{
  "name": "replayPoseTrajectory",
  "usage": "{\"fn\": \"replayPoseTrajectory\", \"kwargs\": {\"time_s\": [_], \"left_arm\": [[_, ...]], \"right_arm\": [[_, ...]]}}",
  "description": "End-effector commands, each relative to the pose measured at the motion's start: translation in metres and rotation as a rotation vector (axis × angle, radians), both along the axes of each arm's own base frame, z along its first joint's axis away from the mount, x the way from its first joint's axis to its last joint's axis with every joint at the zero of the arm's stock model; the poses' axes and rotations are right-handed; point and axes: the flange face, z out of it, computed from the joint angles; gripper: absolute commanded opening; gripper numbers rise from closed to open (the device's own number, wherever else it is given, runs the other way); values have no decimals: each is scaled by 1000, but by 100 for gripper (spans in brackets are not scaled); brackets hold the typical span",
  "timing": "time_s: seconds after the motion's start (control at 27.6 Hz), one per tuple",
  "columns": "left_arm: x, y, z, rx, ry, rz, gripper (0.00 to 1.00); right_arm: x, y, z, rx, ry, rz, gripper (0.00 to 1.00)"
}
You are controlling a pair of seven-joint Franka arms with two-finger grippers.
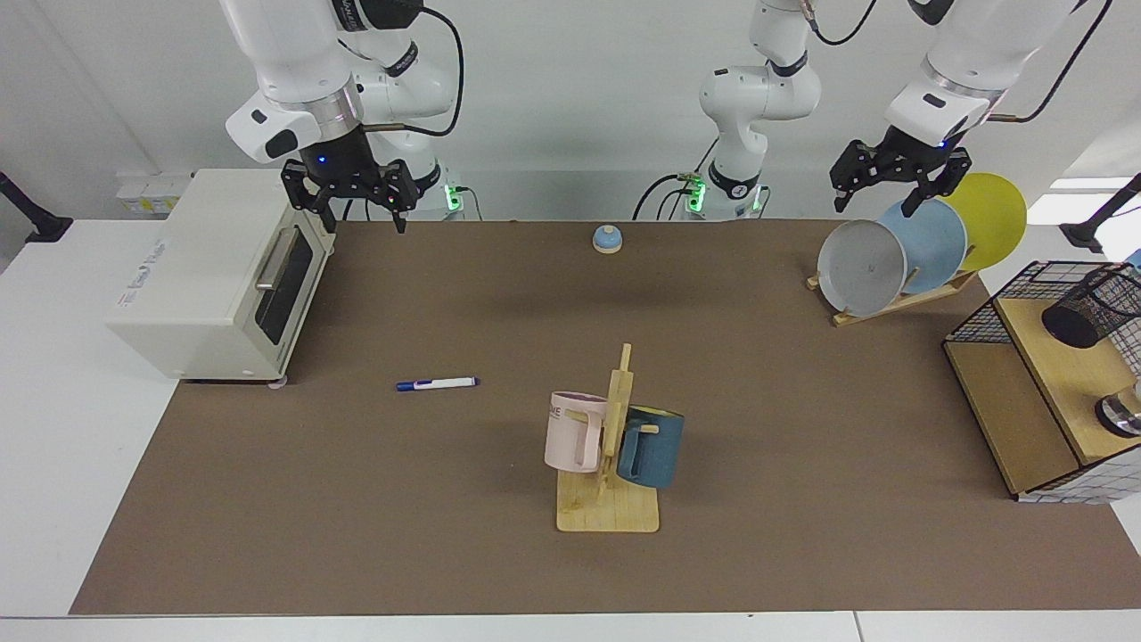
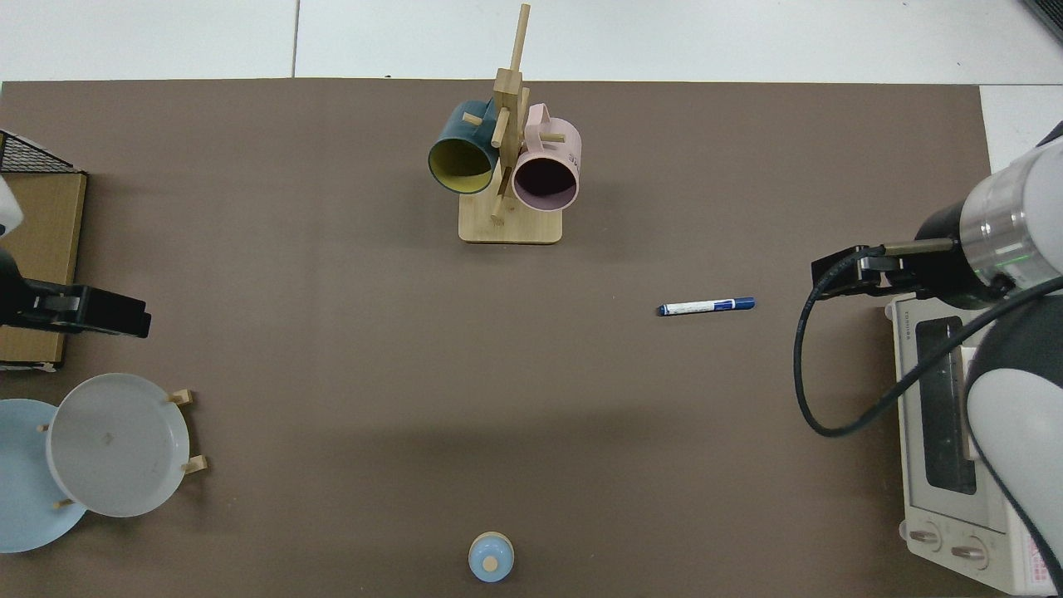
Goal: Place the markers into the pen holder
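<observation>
while the marker [image 1: 437, 383] [image 2: 707, 306] lies flat on the brown tabletop [image 1: 499, 535] [image 2: 332, 332], nothing touches it; it rests in the open between the toaster oven [image 1: 214, 276] [image 2: 955, 448] and the wooden mug rack [image 1: 615, 446] [image 2: 508, 166], which carries a pink mug [image 1: 573, 432] [image 2: 546, 162] and a dark blue mug [image 1: 652, 446] [image 2: 461, 149]. the pen holder [image 1: 1092, 308] sits well apart from it, upright on the wooden shelf of the wire basket [image 1: 1034, 357] at the tabletop's far side. the right claw [image 1: 357, 218] hangs released and empty above the toaster oven's top corner. the left claw [image 1: 878, 201] hangs released and empty just over the plate rack [image 1: 891, 299] [image 2: 187, 432], which holds grey, blue and yellow plates. a small blue bell [image 1: 607, 238] [image 2: 491, 556] stands near the arms' bases.
</observation>
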Motion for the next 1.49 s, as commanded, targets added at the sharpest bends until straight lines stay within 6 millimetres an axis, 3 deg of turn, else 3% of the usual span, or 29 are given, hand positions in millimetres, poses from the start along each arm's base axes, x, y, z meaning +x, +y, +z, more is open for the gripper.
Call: {"fn": "replayPoseTrajectory", "kwargs": {"time_s": [0.0,0.69,0.91,1.27,1.45], "left_arm": [[-4,2,6,12,-3,2,100],[-4,3,6,12,-1,3,100],[-4,2,6,12,-2,2,100],[-3,2,5,12,0,2,100],[-3,2,5,12,0,2,100]], "right_arm": [[-3,-4,2,1,0,17,100],[-5,3,2,7,2,35,100],[-9,-4,-5,4,8,-10,100],[-5,1,-39,4,-19,-344,99],[0,-2,-67,1,-14,-563,99]]}}
